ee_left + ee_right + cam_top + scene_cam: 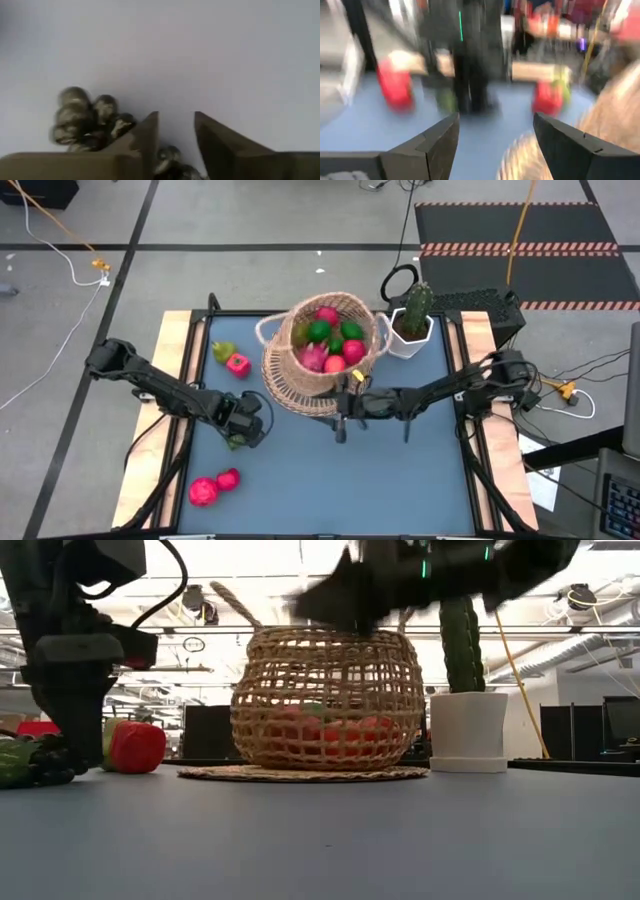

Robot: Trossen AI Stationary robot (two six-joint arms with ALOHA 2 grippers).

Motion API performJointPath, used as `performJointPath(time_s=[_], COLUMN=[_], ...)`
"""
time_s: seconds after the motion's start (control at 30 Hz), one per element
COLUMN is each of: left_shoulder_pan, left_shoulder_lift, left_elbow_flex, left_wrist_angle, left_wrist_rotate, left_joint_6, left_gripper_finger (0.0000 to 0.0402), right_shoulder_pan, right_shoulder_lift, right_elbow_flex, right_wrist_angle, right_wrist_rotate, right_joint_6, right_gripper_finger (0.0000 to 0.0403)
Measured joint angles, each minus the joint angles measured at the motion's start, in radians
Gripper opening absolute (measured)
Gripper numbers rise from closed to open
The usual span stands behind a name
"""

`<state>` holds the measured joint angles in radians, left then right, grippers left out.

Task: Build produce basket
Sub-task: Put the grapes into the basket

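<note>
Straddling knobbly dark grapes [82, 120], the left end effector [176, 131] gapes — right end effector [495, 135] parted beside the woven wicker basket [318, 365].

Right wrist view all blur. Grapes [87, 120] partly behind left tool [175, 145]; basket [327, 700] contents barely readable thru weave.
</note>
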<state>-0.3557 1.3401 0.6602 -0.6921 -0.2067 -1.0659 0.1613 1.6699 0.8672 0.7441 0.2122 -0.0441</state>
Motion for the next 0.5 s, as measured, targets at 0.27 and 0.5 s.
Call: performJointPath(time_s=[0.27,0.5], left_shoulder_pan=[0.045,0.092], left_shoulder_lift=[0.001,0.000], left_elbow_flex=[0.033,0.135], left_wrist_angle=[-0.023,-0.025], left_wrist_rotate=[0.096,0.085], left_joint_6=[0.013,0.102], left_gripper_finger=[0.0267,0.0292], right_shoulder_pan=[0.017,0.022], right_shoulder_lift=[0.002,0.000], right_elbow_flex=[0.002,0.005], right_wrist_angle=[0.016,0.031], right_wrist_rotate=[-0.007,-0.021], right_joint_6=[-0.001,0.010], right_gripper_finger=[0.0249,0.0249])
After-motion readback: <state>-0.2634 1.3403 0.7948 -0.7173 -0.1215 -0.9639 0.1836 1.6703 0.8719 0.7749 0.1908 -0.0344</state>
